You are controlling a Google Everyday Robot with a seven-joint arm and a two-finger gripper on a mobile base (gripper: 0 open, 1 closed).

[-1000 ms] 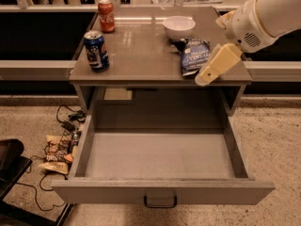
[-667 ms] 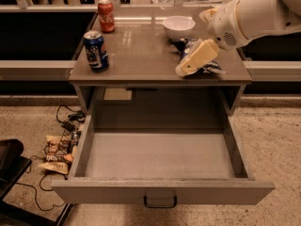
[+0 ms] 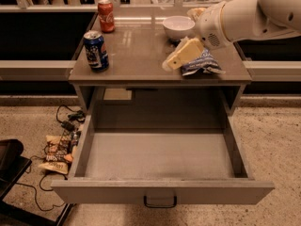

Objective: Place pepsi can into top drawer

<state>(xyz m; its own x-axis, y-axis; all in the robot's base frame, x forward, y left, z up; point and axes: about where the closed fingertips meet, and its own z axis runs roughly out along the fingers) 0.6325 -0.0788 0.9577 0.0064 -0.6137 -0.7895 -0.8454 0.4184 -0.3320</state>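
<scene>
Swinging the gripper leftward since a second ago, staying above the surface. Now hovering it over one blue-and-white snack bag, just in front of one white bowl. Holding the jaws wide.

Counting two cans in camera view. Finding the pepsi can standing upright near the left front corner, well apart from the gripper. Finding one red cola can standing behind it near the back edge. Making out white and red marks on the blue can and white script on the red, neither readable.

Seeing the top drawer pulled out, one dark loop handle hanging at its front centre. Noting several snack wrappers lying on the floor at left.
</scene>
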